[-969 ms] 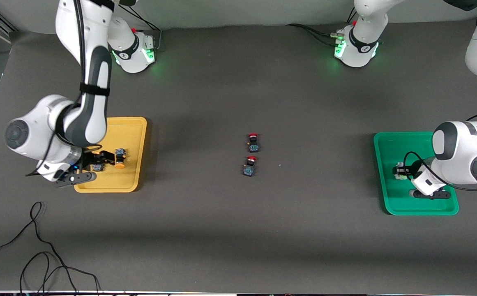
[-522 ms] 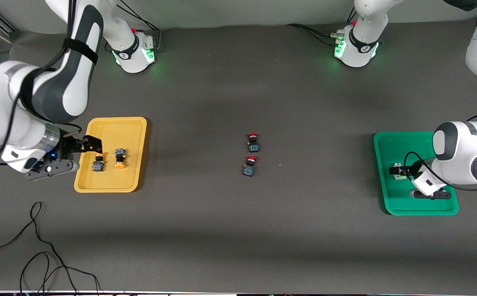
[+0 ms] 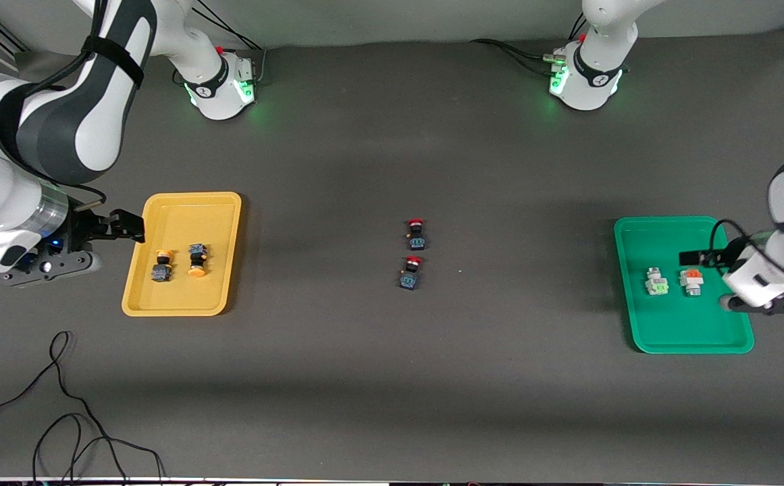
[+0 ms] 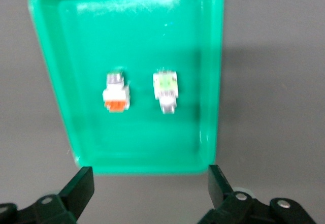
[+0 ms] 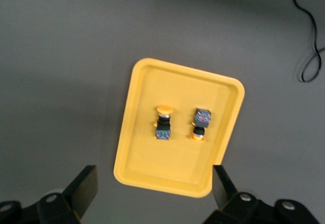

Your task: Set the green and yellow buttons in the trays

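The right hand hangs with fingers spread wide and empty, over the edge of the yellow tray at the right arm's end of the table. In that tray lie two orange-capped buttons side by side. The left hand is also spread wide and empty, over the green tray at the left arm's end. Two white buttons, one green-faced, one orange-faced, lie side by side in it. Two red-capped switches sit mid-table.
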`<control>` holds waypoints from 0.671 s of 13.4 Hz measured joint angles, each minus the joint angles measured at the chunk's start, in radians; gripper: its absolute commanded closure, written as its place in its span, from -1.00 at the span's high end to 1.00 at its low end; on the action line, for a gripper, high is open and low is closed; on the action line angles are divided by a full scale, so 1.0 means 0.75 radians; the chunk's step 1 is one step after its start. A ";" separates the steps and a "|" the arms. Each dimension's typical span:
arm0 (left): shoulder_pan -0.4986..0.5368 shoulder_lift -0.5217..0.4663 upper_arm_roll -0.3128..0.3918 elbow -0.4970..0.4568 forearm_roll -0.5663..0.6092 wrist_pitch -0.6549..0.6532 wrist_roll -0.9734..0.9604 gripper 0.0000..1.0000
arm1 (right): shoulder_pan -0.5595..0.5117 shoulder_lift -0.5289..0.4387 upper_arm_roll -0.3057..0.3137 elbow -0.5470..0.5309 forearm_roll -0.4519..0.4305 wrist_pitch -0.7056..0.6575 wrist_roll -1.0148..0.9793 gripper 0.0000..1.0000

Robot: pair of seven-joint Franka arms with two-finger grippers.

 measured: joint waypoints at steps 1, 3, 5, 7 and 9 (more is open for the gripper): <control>-0.001 -0.032 -0.022 0.064 -0.019 -0.124 0.002 0.99 | -0.033 -0.056 0.066 0.010 -0.075 -0.001 0.054 1.00; -0.003 -0.054 -0.061 0.233 -0.043 -0.351 0.008 0.99 | -0.185 -0.221 0.319 0.048 -0.276 -0.002 0.197 1.00; -0.004 -0.056 -0.096 0.400 -0.049 -0.500 0.013 0.99 | -0.421 -0.412 0.659 0.074 -0.480 -0.004 0.344 1.00; -0.004 -0.056 -0.129 0.500 -0.051 -0.583 0.016 1.00 | -0.703 -0.584 1.023 0.079 -0.602 -0.011 0.445 1.00; -0.004 -0.055 -0.151 0.517 -0.051 -0.644 0.016 0.99 | -0.987 -0.693 1.352 0.079 -0.663 -0.015 0.489 1.00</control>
